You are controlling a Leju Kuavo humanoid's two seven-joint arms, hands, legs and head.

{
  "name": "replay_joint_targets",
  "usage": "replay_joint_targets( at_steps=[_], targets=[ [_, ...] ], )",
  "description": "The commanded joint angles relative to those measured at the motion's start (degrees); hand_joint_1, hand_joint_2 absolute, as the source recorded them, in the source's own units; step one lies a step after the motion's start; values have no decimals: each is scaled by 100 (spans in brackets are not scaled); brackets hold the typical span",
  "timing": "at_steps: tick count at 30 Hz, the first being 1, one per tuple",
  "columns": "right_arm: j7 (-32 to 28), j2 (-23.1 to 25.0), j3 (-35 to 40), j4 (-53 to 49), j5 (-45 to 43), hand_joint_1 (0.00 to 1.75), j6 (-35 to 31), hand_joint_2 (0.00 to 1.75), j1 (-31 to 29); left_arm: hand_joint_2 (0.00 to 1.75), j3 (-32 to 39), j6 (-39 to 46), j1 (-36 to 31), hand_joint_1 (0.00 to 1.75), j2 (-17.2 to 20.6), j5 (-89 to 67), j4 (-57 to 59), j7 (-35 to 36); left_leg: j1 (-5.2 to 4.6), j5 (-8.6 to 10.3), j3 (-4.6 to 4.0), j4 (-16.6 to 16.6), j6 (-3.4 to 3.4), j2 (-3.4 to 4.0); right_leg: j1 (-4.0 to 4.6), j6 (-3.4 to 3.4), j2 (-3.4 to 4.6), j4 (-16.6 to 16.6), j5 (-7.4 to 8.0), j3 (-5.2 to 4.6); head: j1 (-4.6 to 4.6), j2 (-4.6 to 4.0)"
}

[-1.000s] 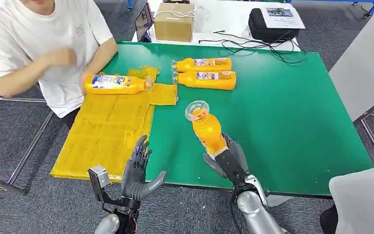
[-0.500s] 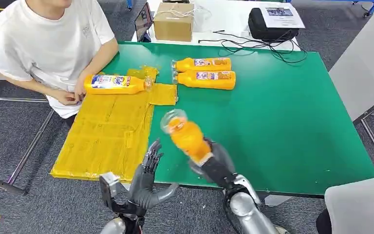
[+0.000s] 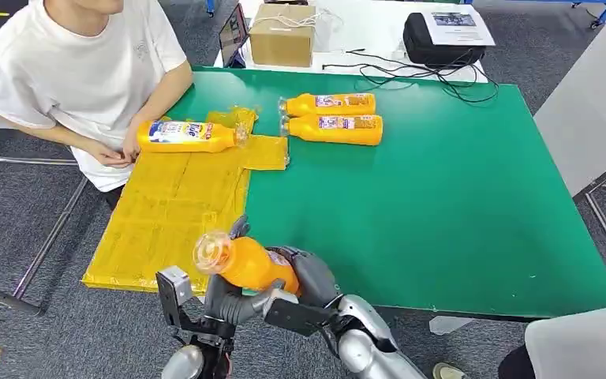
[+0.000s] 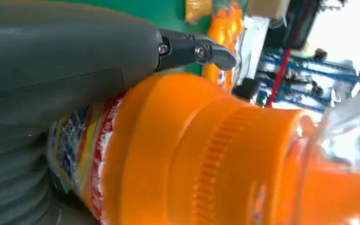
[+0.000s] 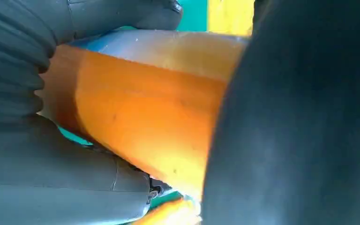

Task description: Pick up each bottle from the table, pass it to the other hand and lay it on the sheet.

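Yellow sheet [image 3: 175,207] is lying along the table's [image 3: 442,197] left side, overhanging the left edge, with one bottle [image 3: 188,136] already resting at its far end under a seated person's hand [image 3: 129,148]. At the near edge, just right of the sheet's corner, the left hand [image 3: 222,296] is cupping the underside of the carried bottle [image 3: 245,263]; its thumb is lying along the label in the wrist view, but whether it is truly gripping I cannot tell. The right hand [image 3: 309,276] is grasping the bottle's base, cap pointing left toward the sheet. Two more bottles [image 3: 333,117] are waiting side by side at the far middle of the table.

Judging from this, the handover is happening over the table's near edge, so an early release by the right hand could be sending the smooth, round bottle to the floor. Open room is lying on the sheet's near half; the green surface to the right is wide for reaching back.
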Motion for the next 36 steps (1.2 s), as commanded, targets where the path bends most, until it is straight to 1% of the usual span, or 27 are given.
replay_joint_targets(
  at_steps=[1,3,6,7,8,9,10,12,13,14,15,16,17,20,21,22,23,24,25,26,29,30,32,33,36],
  targets=[
    [26,-59,522,486,68,175,-65,175,-232,175,80,74,-192,0,-82,89,123,90,6,-4,13,-2,-8,-3,5,-8,6,-3,-4,13,0,0],
    [55,-72,552,459,81,175,-94,175,-228,175,65,77,-189,0,-78,229,126,189,7,-6,18,-3,-9,-6,6,-10,6,-4,-6,18,-2,0],
    [70,13,605,581,79,175,-353,175,-272,175,-112,161,-262,0,-1,539,99,277,8,-6,18,-2,-10,-10,7,-11,3,-3,-7,17,-2,0],
    [56,50,579,606,-1,175,-347,175,-268,175,-104,186,-281,17,-7,579,120,304,15,-14,27,5,-14,-12,13,-16,6,-1,-13,28,-2,0],
    [36,89,542,628,-30,175,-439,175,-252,175,-45,268,-297,161,-35,698,157,393,9,-9,20,0,-11,-5,8,-12,8,-1,-8,17,-2,0],
    [4,124,548,666,-77,175,-479,175,-262,175,-57,339,-333,175,-6,707,203,399,7,-4,12,-1,-8,-5,6,-9,5,-3,-4,11,-2,0],
    [-16,150,537,665,-120,175,-526,175,-261,175,-40,367,-339,175,-6,753,235,425,11,-8,17,0,-10,-6,10,-12,7,-4,-6,17,-2,0],
    [-47,228,540,690,-174,175,-585,175,-287,175,-1,74,-300,175,34,1129,235,607,11,-9,21,1,-12,-9,9,-13,5,-2,-9,21,0,0],
    [-45,271,549,700,-193,162,-637,175,-292,175,33,-53,-267,175,39,1325,213,687,16,-16,31,5,-17,-7,14,-19,13,1,-14,30,-2,0],
    [-39,302,570,726,-167,0,-672,175,-306,175,43,-115,-250,175,56,1431,204,753,9,-8,18,-2,-11,2,8,-12,14,-2,-5,15,-2,0],
    [-231,403,491,715,-124,0,-1069,175,-215,175,146,-127,-125,175,-95,1612,64,760,11,-12,23,1,-14,5,9,-15,20,0,-8,19,-2,0],
    [-289,506,418,777,-202,0,-1217,0,-166,175,139,-129,-138,175,-105,1689,46,802,7,-6,10,-2,-9,4,6,-9,13,-3,-3,8,0,0],
    [-348,591,359,779,-352,0,-1276,0,-97,175,188,-127,-107,175,-162,1823,-31,817,13,-13,22,-1,-14,7,11,-15,22,-3,-8,19,0,0],
    [-589,737,108,647,-704,0,-1630,0,82,175,267,-151,-97,175,-188,2094,-161,841,10,-9,11,1,-11,-6,9,-12,5,1,-9,11,0,0],
    [-626,738,88,594,-767,0,-1643,0,107,175,290,-153,-97,175,-194,2146,-179,846,6,-4,3,-1,-7,0,6,-7,7,-2,-3,-1,-2,0],
    [-662,737,42,500,-848,0,-1683,0,152,175,325,-133,-110,175,-202,2173,-205,833,12,-11,16,0,-12,-1,10,-12,11,-1,-9,13,-2,0],
    [-669,718,24,433,-907,0,-1665,0,175,175,363,-121,-112,175,-221,2201,-240,813,7,-6,5,-1,-8,-2,6,-8,6,0,-5,3,-2,0],
    [-682,722,-4,383,-952,0,-1681,0,175,175,349,-135,-195,175,-99,2212,-182,802,14,-15,18,5,-12,-5,12,-14,10,2,-13,18,0,0],
    [-696,706,-14,336,-976,0,-1682,0,183,175,393,-167,-239,175,-54,2264,-142,770,8,-6,4,0,-8,-2,6,-9,7,0,-5,2,0,0],
    [-696,706,-14,336,-976,0,-1682,0,183,175,393,-167,-239,175,-54,2264,-142,770,11,-13,16,4,-12,-3,9,-14,11,5,-12,13,-2,0],
    [-750,661,-83,191,-1109,0,-1684,0,332,175,519,-105,-204,175,-53,2284,-209,569,8,-2,3,-2,-8,-7,7,-9,1,-3,-4,2,0,0],
    [-786,653,-109,119,-1158,0,-1708,0,406,175,535,-1,-179,175,-42,2205,-252,491,13,-11,15,3,-13,-7,11,-15,7,0,-10,14,0,0],
    [-809,631,-111,67,-1166,0,-1726,0,457,175,537,32,-174,175,-27,2173,-279,471,8,-3,3,-3,-8,-8,7,-9,0,-3,-4,2,0,0],
    [-829,623,-125,17,-1167,0,-1762,0,492,175,532,111,-176,175,-14,2091,-283,423,12,-9,16,-2,-13,-13,10,-14,0,-4,-11,17,-2,0],
    [-953,574,-164,-210,-1000,0,-2139,0,690,175,380,1366,-350,175,52,670,-116,-137,7,-2,4,-4,-8,-15,6,-9,-7,-3,-6,4,0,0]
  ],
)
